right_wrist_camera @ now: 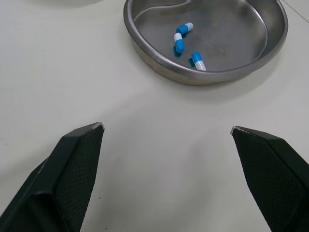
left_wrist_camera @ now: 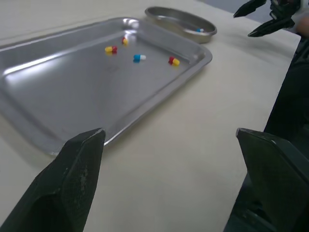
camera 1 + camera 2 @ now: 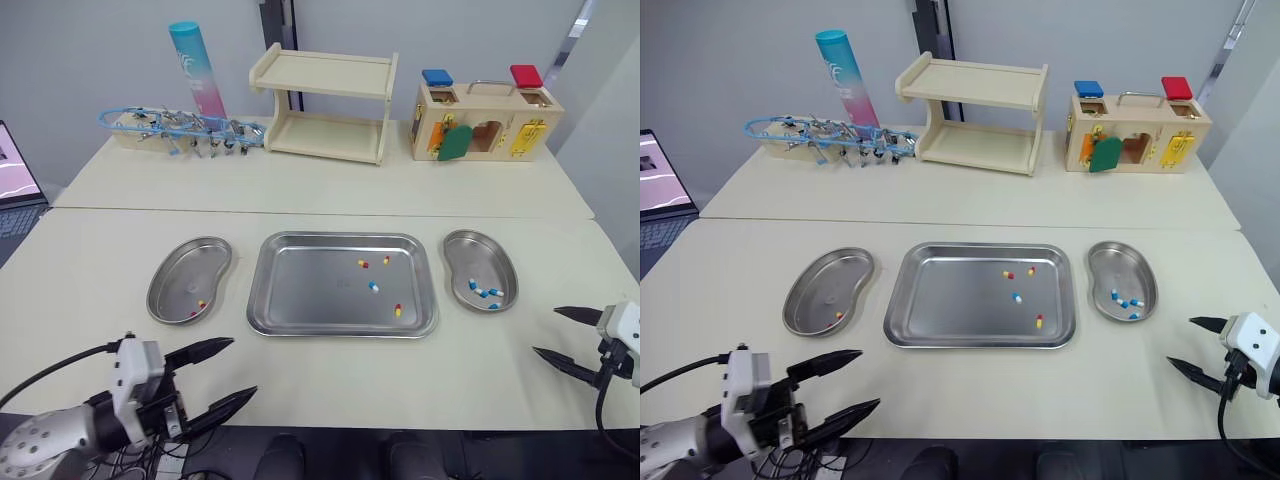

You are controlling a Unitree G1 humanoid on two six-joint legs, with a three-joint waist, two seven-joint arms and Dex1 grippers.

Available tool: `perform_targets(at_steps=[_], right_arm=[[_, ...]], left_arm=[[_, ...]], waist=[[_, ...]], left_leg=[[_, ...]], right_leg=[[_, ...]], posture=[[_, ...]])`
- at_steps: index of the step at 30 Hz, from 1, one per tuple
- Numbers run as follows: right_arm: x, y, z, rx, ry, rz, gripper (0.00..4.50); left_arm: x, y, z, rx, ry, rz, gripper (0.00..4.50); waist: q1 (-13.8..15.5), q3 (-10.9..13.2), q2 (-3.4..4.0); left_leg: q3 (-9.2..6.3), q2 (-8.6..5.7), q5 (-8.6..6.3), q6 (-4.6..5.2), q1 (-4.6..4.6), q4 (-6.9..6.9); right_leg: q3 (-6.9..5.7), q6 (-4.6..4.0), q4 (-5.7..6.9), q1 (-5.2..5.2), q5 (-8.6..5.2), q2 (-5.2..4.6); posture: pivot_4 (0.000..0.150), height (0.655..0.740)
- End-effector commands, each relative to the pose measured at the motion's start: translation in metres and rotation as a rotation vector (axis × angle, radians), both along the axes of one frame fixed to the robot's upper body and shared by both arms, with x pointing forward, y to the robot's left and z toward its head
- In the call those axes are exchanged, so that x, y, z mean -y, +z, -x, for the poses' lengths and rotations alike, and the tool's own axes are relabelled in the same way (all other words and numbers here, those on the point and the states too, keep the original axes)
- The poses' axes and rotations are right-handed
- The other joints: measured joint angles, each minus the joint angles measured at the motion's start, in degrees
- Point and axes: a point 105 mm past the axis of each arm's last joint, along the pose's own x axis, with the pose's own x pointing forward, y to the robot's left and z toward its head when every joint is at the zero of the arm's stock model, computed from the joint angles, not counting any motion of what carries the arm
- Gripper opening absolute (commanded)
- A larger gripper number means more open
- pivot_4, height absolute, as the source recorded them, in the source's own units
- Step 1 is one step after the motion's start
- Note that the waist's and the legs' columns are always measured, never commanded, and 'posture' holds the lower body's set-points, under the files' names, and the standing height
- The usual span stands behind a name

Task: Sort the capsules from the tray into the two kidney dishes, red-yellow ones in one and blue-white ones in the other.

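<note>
- The left claw (image 3: 243, 367) hangs over the near edge of the bench (image 3: 330, 385), released, with nothing between its fingers.
- The right claw (image 3: 546, 331) sits at the near right corner, also released and empty.
- The tray (image 3: 300, 285) lies centred between the two dishes. Four capsules remain in it, all in its right half.
- The loose blue-white capsule (image 3: 373, 287) lies forward and left of the right claw, which is judged the nearer arm. Its long axis runs roughly across the tray.
- Three red-yellow capsules (image 3: 363, 264) surround it, two farther back and one near the front rim.
- The left kidney dish (image 3: 185, 270) holds two red-yellow capsules (image 3: 200, 304). The right kidney dish (image 3: 470, 255) holds several blue-white capsules (image 1: 179, 43).
- Tray and dishes are polished metal with raised, rolled rims and flat floors.
- The capsules are small, smooth, round-ended cylinders, judged likely to roll or skid on the metal.
- The bench surface is matt and pale.
</note>
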Motion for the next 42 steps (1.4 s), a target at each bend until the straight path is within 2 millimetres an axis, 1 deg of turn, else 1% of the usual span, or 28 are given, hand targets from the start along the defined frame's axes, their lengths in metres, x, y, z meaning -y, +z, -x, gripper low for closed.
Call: perform_targets(at_steps=[1,3,5,6,8,10,14,15,17,18,20,21,27,30,36,39,42], right_arm=[[-0.021,0.033,-0.004,0.072,0.091,0.006,4.50],[-0.047,0.047,-0.008,0.096,0.171,-0.008,4.50],[-0.090,0.059,-0.016,0.119,0.278,-0.031,4.50],[-0.107,0.061,-0.019,0.115,0.308,-0.041,4.50],[-0.130,0.063,-0.023,0.098,0.342,-0.061,4.50],[-0.152,0.062,-0.031,0.090,0.357,-0.067,4.50],[-0.175,0.052,-0.044,0.072,0.348,-0.052,4.50],[-0.183,0.046,-0.048,0.050,0.341,-0.056,4.31],[-0.192,0.039,-0.053,0.024,0.327,-0.052,3.86],[-0.198,0.035,-0.062,0.023,0.288,-0.057,3.56],[-0.212,0.029,-0.075,0.031,0.247,-0.053,2.79],[-0.216,0.026,-0.080,0.026,0.215,-0.045,2.51],[-0.239,0.011,-0.095,-0.023,0.148,-0.044,2.51],[-0.242,0.004,-0.100,-0.047,0.107,-0.039,2.51],[-0.241,-0.001,-0.105,-0.075,0.068,-0.041,2.51],[-0.239,-0.002,-0.105,-0.087,0.061,-0.037,1.92],[-0.238,-0.005,-0.103,-0.095,0.069,-0.029,1.13]], left_arm=[[0.002,0.001,-0.003,0.047,-0.003,-0.010,4.48],[0.002,-0.001,-0.004,0.050,0.001,-0.007,4.48],[0.002,-0.003,-0.005,0.055,0.003,-0.005,4.48],[0.002,-0.004,-0.006,0.059,0.001,-0.007,4.48],[0.002,-0.005,-0.007,0.060,0.002,-0.006,4.48],[0.002,-0.007,-0.007,0.060,0.003,-0.006,4.48],[0.004,-0.010,-0.007,0.067,-0.007,-0.011,4.48],[0.005,-0.010,-0.007,0.072,-0.008,-0.014,4.50],[0.007,-0.010,-0.007,0.078,-0.016,-0.017,4.50],[0.007,-0.010,-0.007,0.078,-0.016,-0.017,4.50],[0.008,-0.011,-0.007,0.080,-0.017,-0.014,4.50],[0.008,-0.011,-0.008,0.081,-0.014,-0.011,4.50],[0.011,-0.011,-0.009,0.089,-0.020,-0.008,4.50],[0.013,-0.011,-0.009,0.090,-0.023,-0.008,4.50],[0.014,-0.012,-0.009,0.091,-0.028,-0.009,4.50],[0.014,-0.013,-0.009,0.090,-0.034,-0.007,4.50],[0.016,-0.013,-0.009,0.089,-0.039,-0.004,4.50]], waist=[[-0.09,-0.01,0.02],[-0.14,-0.01,0.05],[-0.57,0.00,0.05],[-0.67,0.00,0.07],[-0.50,0.01,0.04],[-0.16,0.03,-0.02],[0.54,0.05,-0.05],[0.55,0.05,-0.05],[0.34,0.05,-0.05],[0.25,0.05,-0.05],[-0.06,0.05,-0.04],[-0.14,0.06,-0.02],[-0.01,0.07,-0.01],[0.07,0.07,-0.01],[0.04,0.07,-0.01],[0.02,0.07,-0.01],[0.01,0.07,-0.01]], left_leg=[[0.00,0.00,0.00,0.00,0.00,0.00],[0.01,0.00,0.00,0.00,-0.01,0.00],[-0.02,0.00,0.00,0.00,0.00,-0.01],[-0.03,0.00,0.00,0.01,0.02,0.00],[-0.13,0.00,0.00,0.01,0.00,0.00],[-0.12,0.00,0.00,0.00,-0.06,0.01],[-0.16,0.00,0.00,0.00,-0.19,0.02],[-0.16,0.00,0.00,0.00,-0.21,0.02],[-0.16,0.00,0.00,0.00,-0.19,0.01],[-0.16,0.00,0.00,0.00,-0.18,0.01],[-0.18,0.00,0.00,0.00,-0.13,0.00],[-0.16,0.00,0.00,0.00,-0.12,0.00],[-0.19,0.00,0.00,0.01,-0.20,-0.02],[-0.22,0.00,0.00,0.01,-0.19,-0.02],[-0.21,0.00,0.00,0.01,-0.18,-0.02],[-0.21,0.00,0.00,0.01,-0.17,-0.02],[-0.21,0.00,0.00,0.01,-0.17,-0.02]], right_leg=[[0.00,0.00,0.00,0.00,0.00,0.00],[0.03,0.00,0.00,-0.01,0.00,0.00],[0.01,0.00,0.01,-0.01,0.00,0.01],[0.02,0.00,0.02,-0.01,0.00,0.02],[-0.06,0.00,0.04,-0.01,0.00,0.03],[-0.08,0.00,-0.02,-0.02,0.00,0.02],[-0.14,0.00,-0.07,-0.10,0.00,0.01],[-0.15,0.00,-0.07,-0.12,0.00,0.01],[-0.14,0.00,-0.04,-0.13,0.00,0.01],[-0.14,0.00,-0.01,-0.15,0.00,0.01],[-0.13,-0.01,0.02,-0.14,0.00,0.02],[-0.10,-0.01,0.04,-0.17,0.01,0.02],[-0.11,-0.02,0.01,-0.23,0.00,0.03],[-0.13,-0.02,0.04,-0.23,0.00,0.03],[-0.13,-0.02,0.04,-0.23,0.00,0.03],[-0.13,-0.02,0.04,-0.23,0.00,0.03],[-0.13,-0.02,0.04,-0.23,0.00,0.03]], posture=[[0.150,0.7400],[0.150,0.7400],[0.150,0.7400],[0.150,0.7400],[0.150,0.7400],[0.150,0.7400],[0.150,0.7400],[0.150,0.7400],[0.150,0.7400],[0.150,0.7400],[0.150,0.7400],[0.150,0.7400],[0.150,0.7400],[0.150,0.7400],[0.150,0.7400],[0.150,0.7400],[0.150,0.7400]])
